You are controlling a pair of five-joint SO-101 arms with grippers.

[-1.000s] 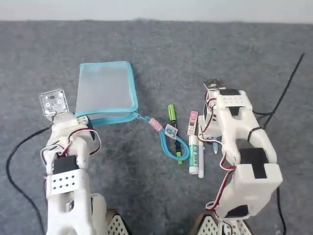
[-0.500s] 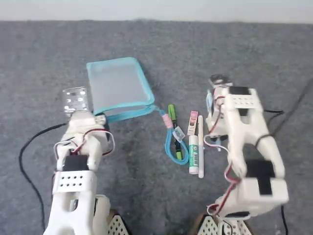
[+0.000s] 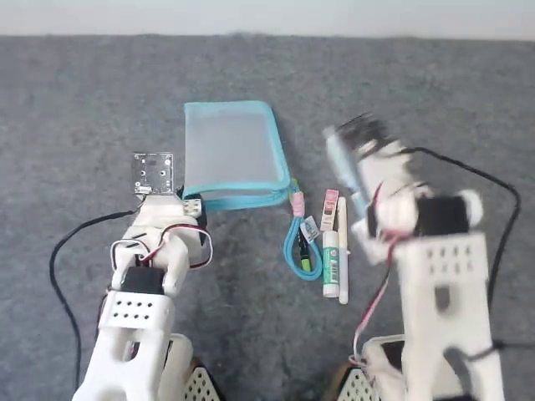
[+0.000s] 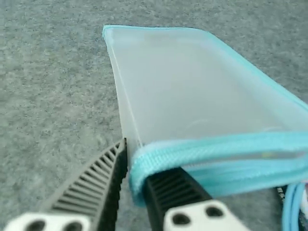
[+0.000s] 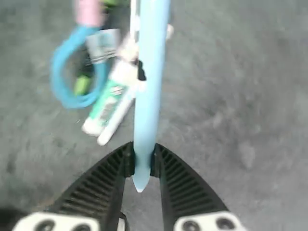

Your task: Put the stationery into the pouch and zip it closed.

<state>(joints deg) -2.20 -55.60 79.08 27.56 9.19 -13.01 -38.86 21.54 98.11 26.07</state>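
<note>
Grey carpet [image 3: 84, 92] bears the pouch [image 3: 232, 150]; pale wall [image 3: 267, 17] behind.

Lighting even, diffuse and moderately bright. Shadows on the carpet [image 3: 84, 92] are faint and soft-edged. Mild sheen on the pouch [image 4: 192, 96].

The pouch [image 4: 192, 96] was smooth frosted plastic, edged in woven teal cloth. The light-blue pen [image 5: 149, 72] looked like smooth plastic. The carpet [image 3: 84, 100] under everything was rough, matt grey, felt-like.

Grey felt-like table covering [image 3: 84, 100], a pale wall strip [image 3: 267, 17] along its far edge.
</note>
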